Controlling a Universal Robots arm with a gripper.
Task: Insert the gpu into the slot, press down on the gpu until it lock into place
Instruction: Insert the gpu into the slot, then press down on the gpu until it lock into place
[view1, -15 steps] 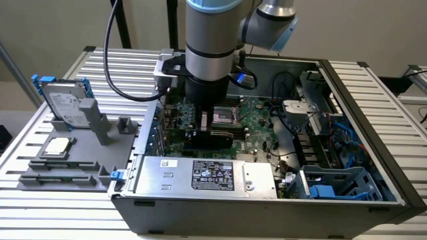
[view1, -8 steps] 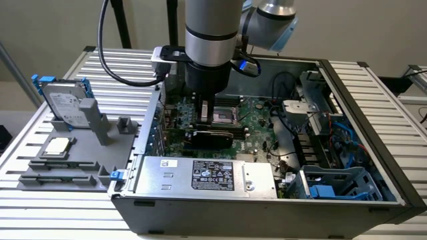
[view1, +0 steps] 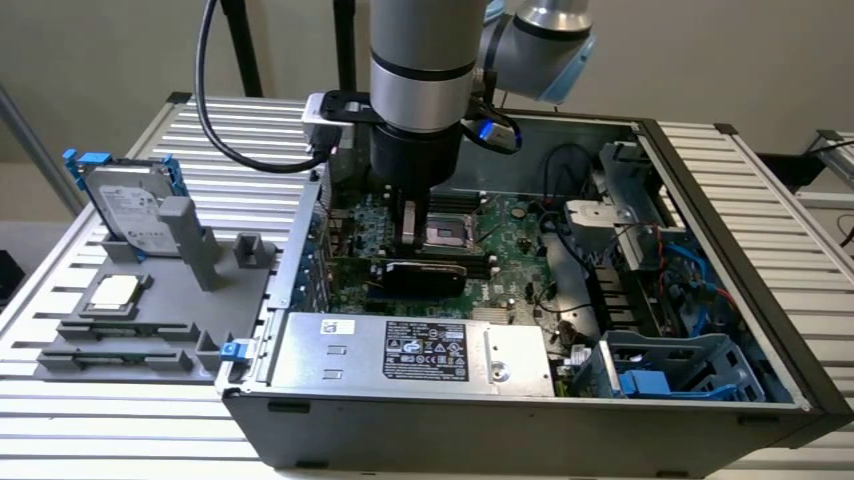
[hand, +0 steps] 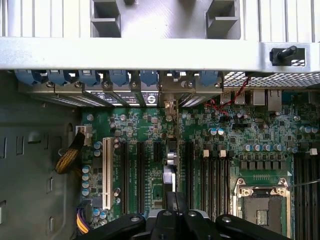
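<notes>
My tool (view1: 407, 246) has its fingers pressed together. In the wrist view the black fingers (hand: 170, 205) meet in one closed wedge over the green motherboard (hand: 150, 135). The tool hangs straight down from the arm inside the open computer case (view1: 534, 430), over the board on the side of the power supply (view1: 414, 350) that faces the middle of the case.

The fingertips are right at the top edge of the gpu (view1: 422, 278); I cannot tell whether they touch it. The gpu stands on its long edge on the board, parallel to the power supply's long side and just beside it, between that silver box and the CPU socket (view1: 443, 236). How deep it is seated I cannot tell from here.

To the exterior view's right of the power supply, in the same case, is a blue-grey drive cage (view1: 667, 370). To the exterior view's left of the power supply, outside the case, a grey fixture (view1: 80, 345) on the slatted table (view1: 120, 440) carries an upright hard drive (view1: 127, 205) and a flat processor chip (view1: 114, 292).
</notes>
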